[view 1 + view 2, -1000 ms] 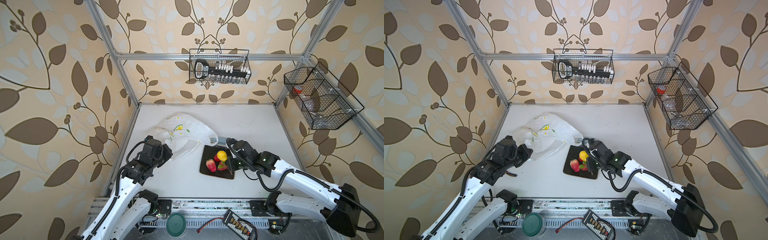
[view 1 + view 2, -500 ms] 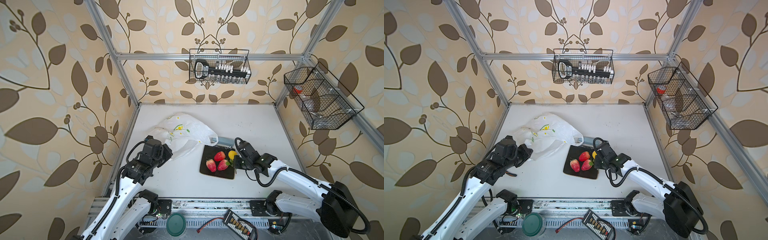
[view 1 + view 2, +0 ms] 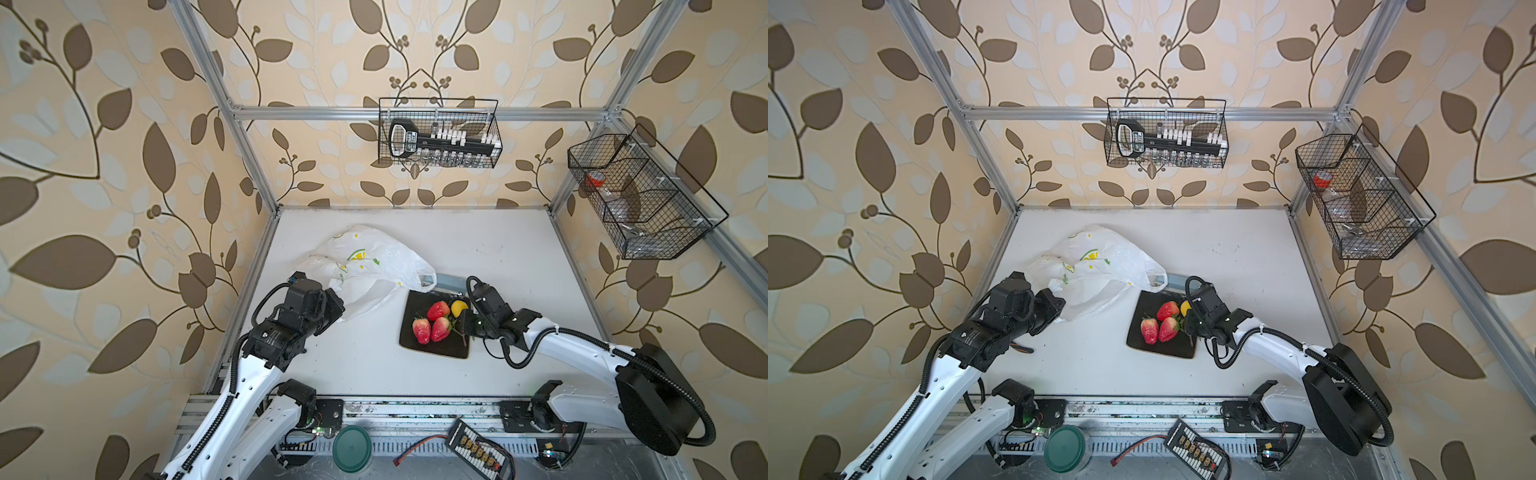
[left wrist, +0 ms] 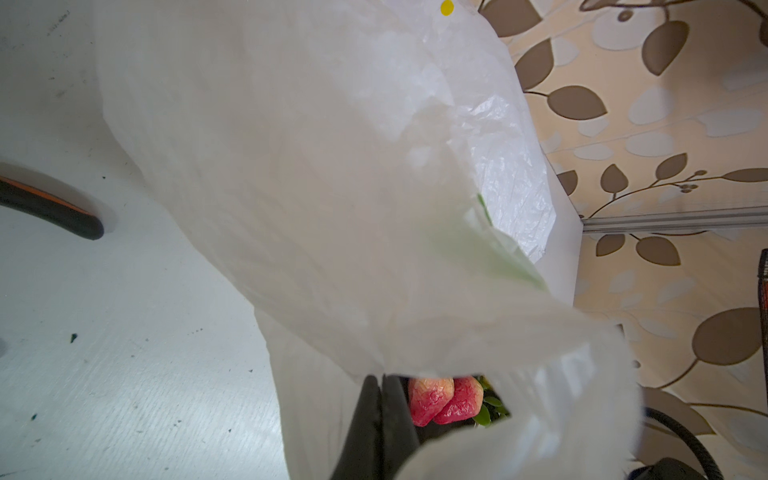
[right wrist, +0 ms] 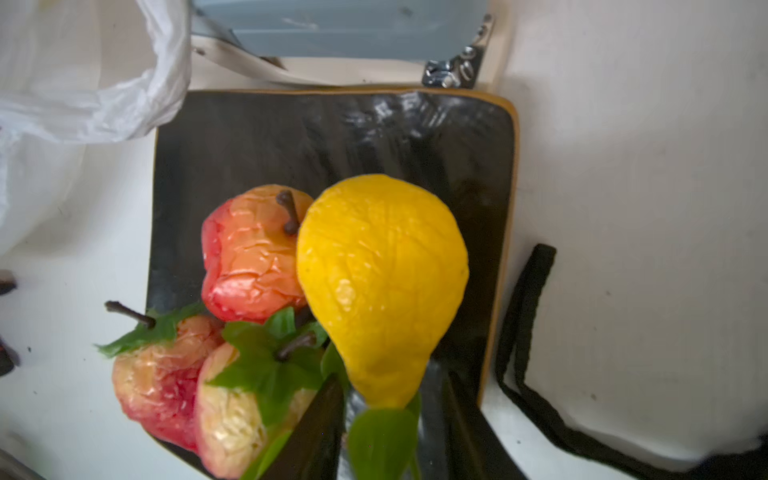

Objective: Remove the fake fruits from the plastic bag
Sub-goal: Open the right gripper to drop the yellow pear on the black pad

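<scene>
Your left end effector (image 4: 380,386) has its fingers pressed together on a fold of the plastic bag (image 3: 365,262), which lies crumpled on the counter (image 3: 498,257) at ten o'clock from the black tray (image 3: 436,353). Your right end effector (image 5: 388,432) is spread, its fingers either side of the narrow end of the yellow pear (image 5: 382,270). The pear rests on the tray, with three red fake fruits (image 3: 439,328) toward its eight o'clock in both top views.
</scene>
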